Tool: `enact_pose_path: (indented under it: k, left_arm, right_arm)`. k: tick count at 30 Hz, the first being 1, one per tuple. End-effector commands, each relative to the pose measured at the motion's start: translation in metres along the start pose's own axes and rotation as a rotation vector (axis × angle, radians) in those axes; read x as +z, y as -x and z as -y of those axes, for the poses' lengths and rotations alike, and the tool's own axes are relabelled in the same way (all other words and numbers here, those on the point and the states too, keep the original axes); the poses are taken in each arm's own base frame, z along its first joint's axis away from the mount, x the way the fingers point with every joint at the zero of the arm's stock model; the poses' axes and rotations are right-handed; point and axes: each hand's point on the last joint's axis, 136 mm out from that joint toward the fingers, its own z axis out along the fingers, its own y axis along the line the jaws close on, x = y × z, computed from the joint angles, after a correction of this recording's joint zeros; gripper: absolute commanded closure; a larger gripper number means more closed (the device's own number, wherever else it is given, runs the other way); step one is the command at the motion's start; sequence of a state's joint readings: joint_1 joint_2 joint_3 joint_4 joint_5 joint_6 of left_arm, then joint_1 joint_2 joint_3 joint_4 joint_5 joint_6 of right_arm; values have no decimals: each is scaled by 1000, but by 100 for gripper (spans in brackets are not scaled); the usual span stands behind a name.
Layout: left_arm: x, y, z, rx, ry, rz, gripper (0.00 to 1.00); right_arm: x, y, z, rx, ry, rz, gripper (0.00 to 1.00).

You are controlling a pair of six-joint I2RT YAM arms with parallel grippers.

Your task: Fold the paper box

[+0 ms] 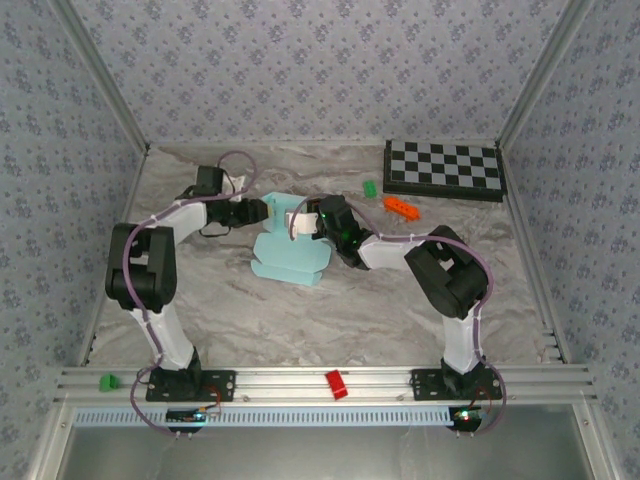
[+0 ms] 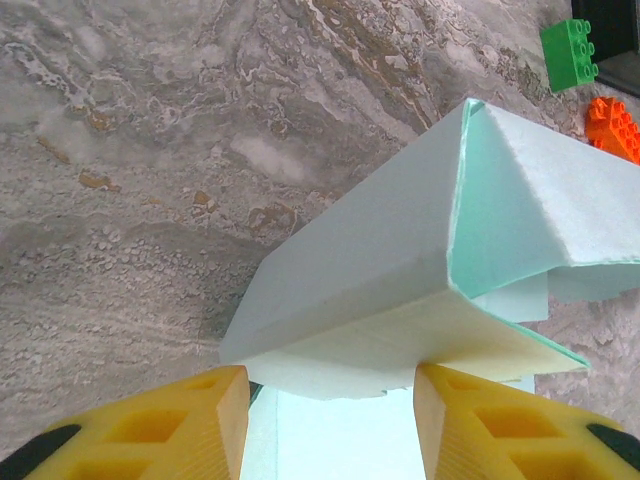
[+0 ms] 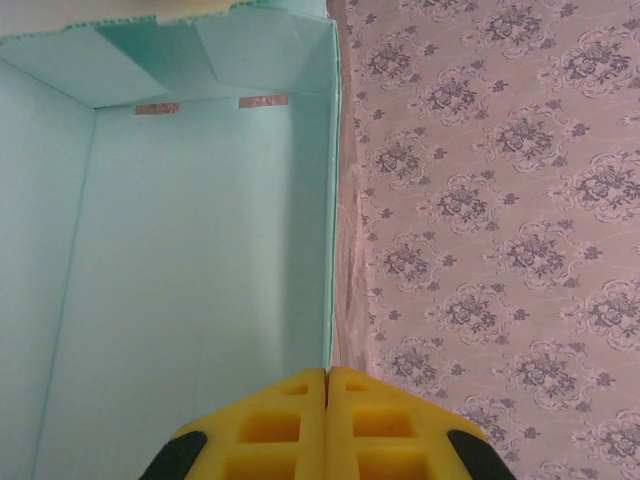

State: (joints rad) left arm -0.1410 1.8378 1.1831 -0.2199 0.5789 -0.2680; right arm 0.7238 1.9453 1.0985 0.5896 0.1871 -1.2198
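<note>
Two grippers shared one thin sheet, so you had to treat them as a pair. The paper box (image 1: 290, 258) sat just left of the table's middle in the top view, half formed, with a flat apron toward six o'clock and raised walls toward twelve. Your right gripper (image 3: 327, 388) had its yellow pads pressed together on the edge of one upright wall, with the box's pale interior at its nine o'clock (the card is so thin that no gap showed between the pads). Your left gripper (image 2: 330, 380) stood wide, one finger on either side of a doubled flap's near edge, touching nothing that I could see. From above it lay at the box's ten o'clock.

The step, as I judged it, was tucking that doubled flap down against the wall. To do it well you needed the right pinch as a steady anchor and not a pull, since thin card creases wherever it is dragged. The left wanted to close near the flap's crease, then roll it along the scored line. The green brick (image 1: 370, 187) and orange brick (image 1: 400, 207), at the box's two o'clock, were well apart from it and no hindrance.
</note>
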Motion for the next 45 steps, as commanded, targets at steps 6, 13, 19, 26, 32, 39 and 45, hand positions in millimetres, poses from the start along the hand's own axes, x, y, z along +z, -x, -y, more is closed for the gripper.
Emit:
enact_pose_path:
  k: [6,13,19,26,32,39,45]
  left_arm:
    - [12,13,9,110,-17,39,54]
    - [20,16,8,135,-19,57,57]
    - [24,18,16,228,-37,115,58]
    - [27,22,16,250,-19,124,57]
    - [24,22,16,266,-8,135,56]
    - [26,28,18,272,-18,159,56]
    - [33,32,16,262,-31,170,56]
  right_arm:
    - [5,-1,-13,2,51,-8,100]
    - [6,0,-14,4,55,-6,100]
    - [6,0,-18,5,71,-5,100]
    - [8,0,-19,10,84,-8,100]
    - [7,0,-16,16,85,-7,100]
    - [6,2,-20,23,117,0,100]
    - [6,3,-24,29,143,2,100]
